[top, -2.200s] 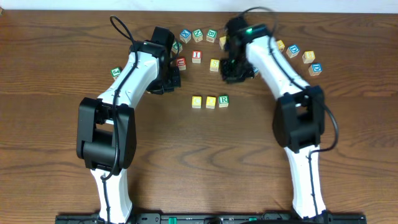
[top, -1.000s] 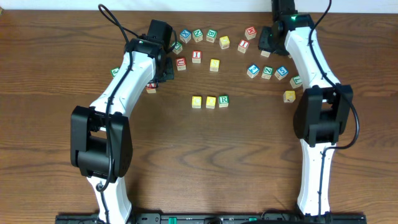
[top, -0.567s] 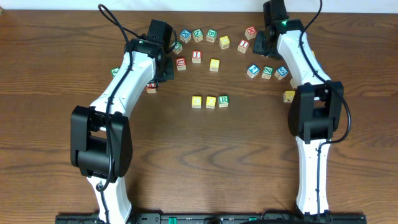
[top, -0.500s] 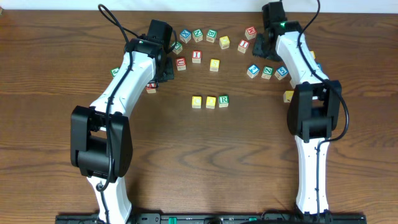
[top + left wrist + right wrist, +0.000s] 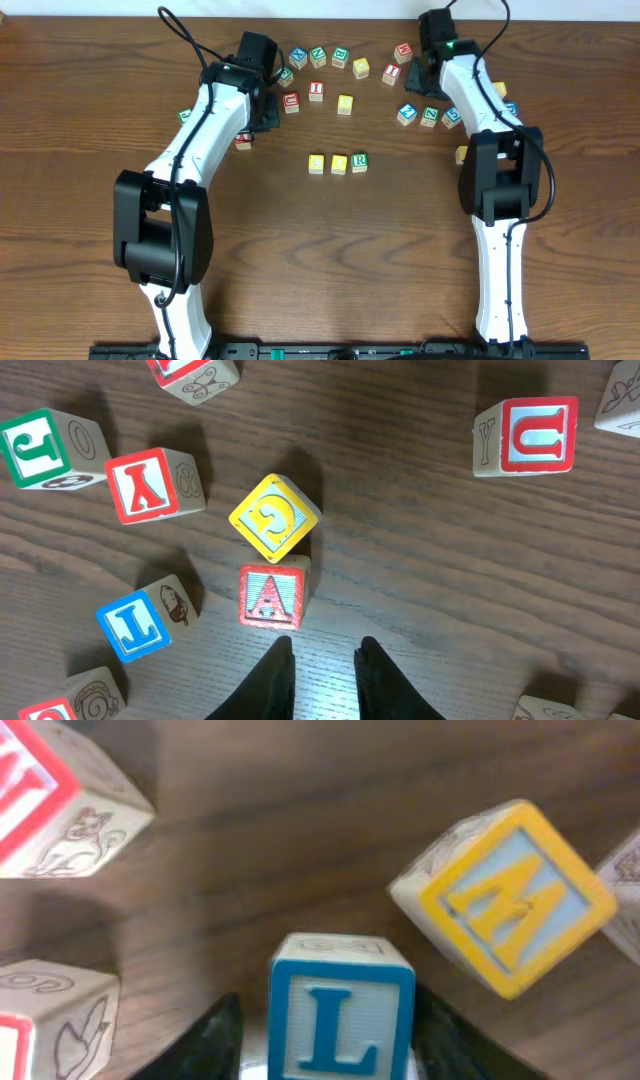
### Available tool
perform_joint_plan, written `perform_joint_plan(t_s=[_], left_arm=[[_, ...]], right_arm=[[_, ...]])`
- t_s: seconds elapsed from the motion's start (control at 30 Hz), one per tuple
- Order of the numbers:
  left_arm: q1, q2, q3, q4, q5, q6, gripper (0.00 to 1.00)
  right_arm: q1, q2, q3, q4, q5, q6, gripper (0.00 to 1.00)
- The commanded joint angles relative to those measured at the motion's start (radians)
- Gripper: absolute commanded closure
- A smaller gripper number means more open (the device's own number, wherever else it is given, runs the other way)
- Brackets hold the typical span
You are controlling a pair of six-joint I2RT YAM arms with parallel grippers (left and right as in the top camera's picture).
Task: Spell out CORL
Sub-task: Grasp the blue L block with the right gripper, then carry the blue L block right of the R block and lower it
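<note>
The right gripper (image 5: 328, 1045) is closing around a pale wooden blue-L cube (image 5: 340, 1020) at far right; the left gripper (image 5: 325, 670), slightly spread and empty, hangs by a red-lettered wooden A cube (image 5: 270, 597).

The L cube (image 5: 340, 1020) shows blue, the M cube (image 5: 505, 900) yellow, the A cube (image 5: 270, 597) red.

A row of three cubes (image 5: 339, 162) stands at the centre of the table (image 5: 320, 260), R cube (image 5: 359, 160) at its right end; an arc of cubes (image 5: 317, 56) spans the far side; at the far right the L cube (image 5: 340, 1015) sits between the fingers of the right gripper (image 5: 325, 1040), M cube (image 5: 505, 900) near it; at the far left the A cube (image 5: 270, 597) lies just beyond the left gripper (image 5: 325, 660), a tilted cube (image 5: 274, 517) touching it.
</note>
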Motion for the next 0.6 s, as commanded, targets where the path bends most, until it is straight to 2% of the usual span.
perform_joint_plan(t_s=[0.0,0.2,0.43,0.57], left_arm=[[0.004,-0.003,-0.008,-0.003,-0.013,-0.002,0.78],[0.004,-0.003,-0.008,-0.003,-0.013,-0.002,0.78],[0.004,-0.003,-0.008,-0.003,-0.013,-0.002,0.78],[0.004,-0.003,-0.008,-0.003,-0.013,-0.002,0.78]], right_arm=[[-0.001,0.037,0.006,0.008,0.005,-0.011,0.60],[-0.011,0.037,0.006,0.010,0.005,-0.011,0.70],[-0.021,0.034,0.008,0.006,0.004,-0.064,0.75],[-0.019,0.018,0.009,-0.005,-0.011,-0.071,0.73]])
